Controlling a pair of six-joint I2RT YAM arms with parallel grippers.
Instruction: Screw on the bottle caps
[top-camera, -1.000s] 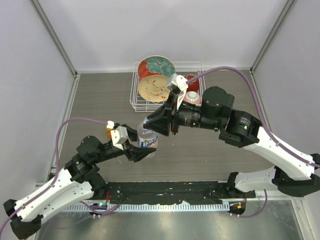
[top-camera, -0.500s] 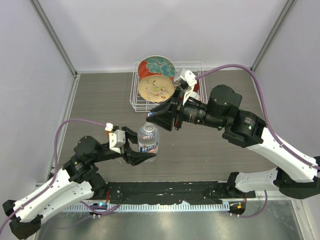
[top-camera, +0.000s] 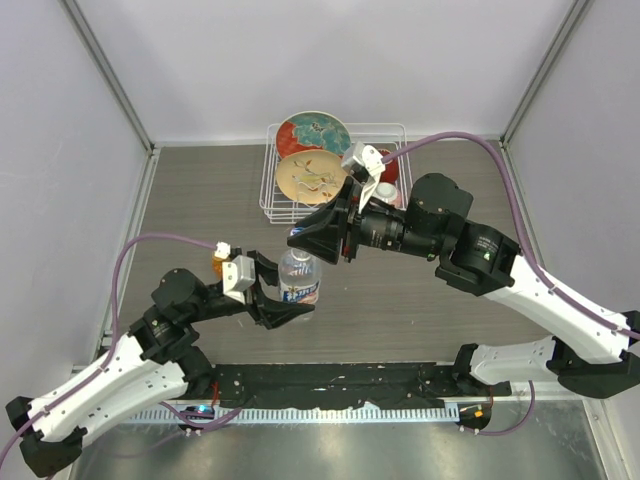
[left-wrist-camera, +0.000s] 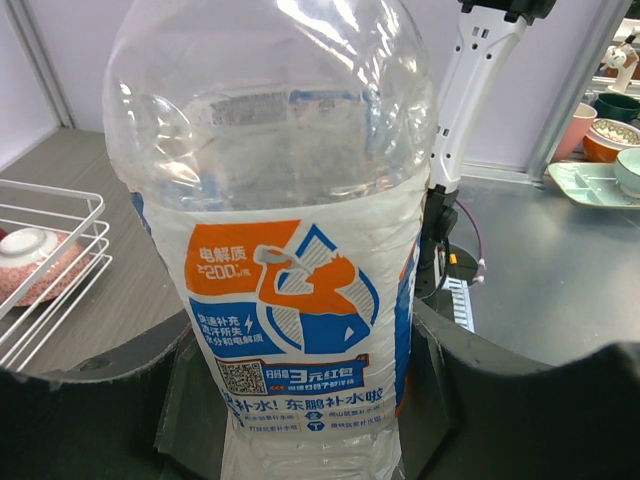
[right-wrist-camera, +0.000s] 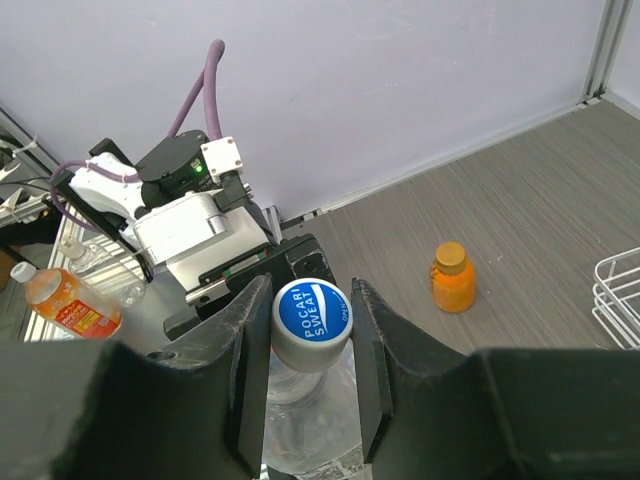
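Right pincer (right-wrist-camera: 310, 305), back over the bottle (left-wrist-camera: 290, 300), clasps its cap (right-wrist-camera: 312, 320); left pincer (top-camera: 288, 295) grips the half-hidden body.

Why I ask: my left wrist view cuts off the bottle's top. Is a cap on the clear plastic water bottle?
Observer: Yes. A round blue-topped white plastic cap sits on the clear plastic water bottle.
Operator: Is the right gripper on it?
Observer: The right gripper is shut on that cap, one finger against each side.
Operator: And the other bottle?
Observer: A squat orange plastic bottle stands upright on the grey table, apart, a small round orange cap on top.
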